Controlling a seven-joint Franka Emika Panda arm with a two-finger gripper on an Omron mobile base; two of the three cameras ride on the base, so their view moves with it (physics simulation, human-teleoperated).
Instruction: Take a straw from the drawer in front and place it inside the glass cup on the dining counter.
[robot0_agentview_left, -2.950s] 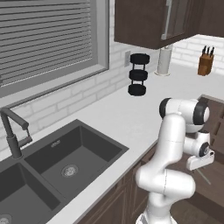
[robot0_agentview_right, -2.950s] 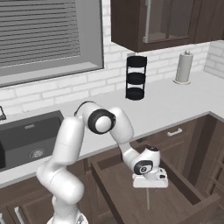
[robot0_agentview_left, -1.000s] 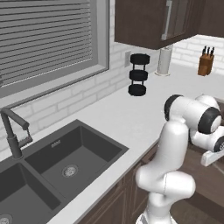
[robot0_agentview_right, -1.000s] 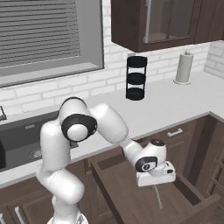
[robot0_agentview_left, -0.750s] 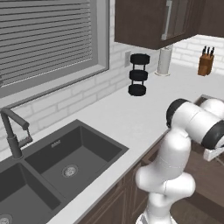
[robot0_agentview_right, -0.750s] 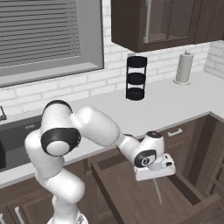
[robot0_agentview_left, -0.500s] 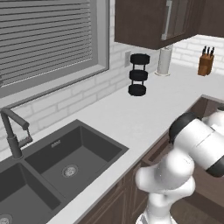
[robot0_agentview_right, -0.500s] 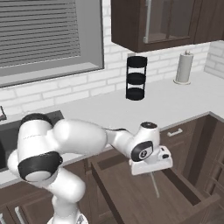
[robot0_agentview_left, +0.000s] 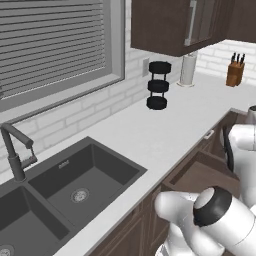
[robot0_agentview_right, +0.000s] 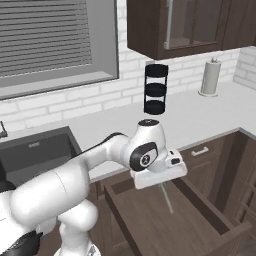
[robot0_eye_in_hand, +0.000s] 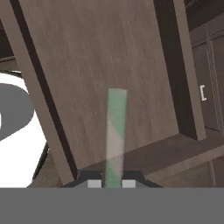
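Observation:
My gripper (robot0_agentview_right: 160, 184) hangs over the pulled-out dark-brown drawer (robot0_agentview_right: 118, 208), shut on the top end of the straw (robot0_agentview_right: 166, 199), a thin pale stick pointing down into the drawer. Through the hand camera the straw (robot0_eye_in_hand: 115, 131) looks pale with green bands and rises from between the two fingertips of the gripper (robot0_eye_in_hand: 113, 183), clear of the drawer (robot0_eye_in_hand: 100, 61) floor below it. From the left base camera the open drawer (robot0_agentview_left: 199, 172) shows beside the arm. The glass cup and the dining counter are out of view.
On the white worktop stand a black three-tier rack (robot0_agentview_right: 156, 90), a paper towel roll (robot0_agentview_right: 210, 76) and a knife block (robot0_agentview_left: 234, 72). A dark double sink (robot0_agentview_left: 60, 195) with a faucet (robot0_agentview_left: 15, 155) lies to the left. Closed cabinet fronts (robot0_agentview_right: 202, 152) flank the drawer.
The arm has swung round over its base. The hand has risen and shifted slightly left above the drawer, straw still gripped. The base has not moved.

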